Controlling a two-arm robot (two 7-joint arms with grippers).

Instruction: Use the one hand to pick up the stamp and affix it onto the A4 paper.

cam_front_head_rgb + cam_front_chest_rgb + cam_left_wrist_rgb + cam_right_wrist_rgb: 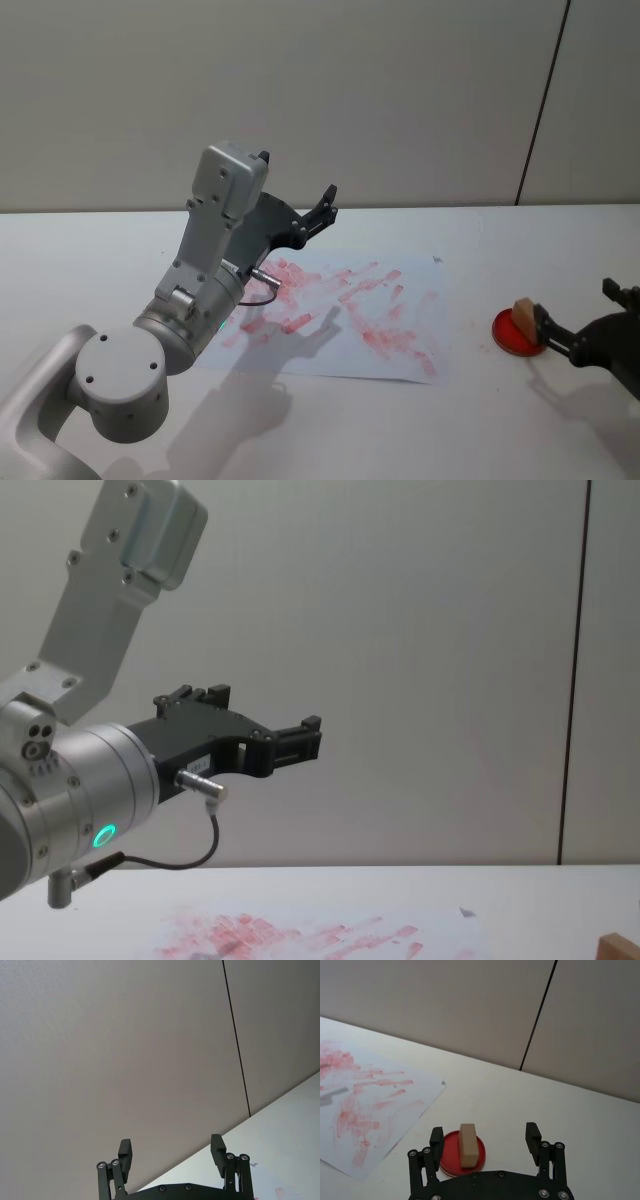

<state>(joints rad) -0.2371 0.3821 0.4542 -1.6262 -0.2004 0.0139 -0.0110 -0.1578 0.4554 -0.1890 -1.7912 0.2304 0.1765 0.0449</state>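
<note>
right gripper (485,1131) at the table's right side, its black fingers (436,1139) spread wide and holding nothing, set low over the white table (100,240) with the stamp (469,1145) standing between them. the stamp, a small light-brown wooden block, stands on end on a round red ink pad (449,1160), nearer one finger than the other; whether that finger touches the block cannot be told. in the head view the stamp (523,312) and the pad (510,340) lie just off the right edge of the a4 paper (420,280), apart from it. the sheet lies flat mid-table, white under many smeared red-pink marks, with one corner toward the pad. the chest view catches the top of the stamp (622,946) at its lower right corner.

left gripper (170,1141) held high above the left part of the paper, clear of the table, its fingers apart and empty, aimed up and forward at the plain grey wall (400,90). its grey arm (215,240) rises from the lower left of the head view, a green light glowing on the wrist in the chest view, and its shadow falls across the sheet.
</note>
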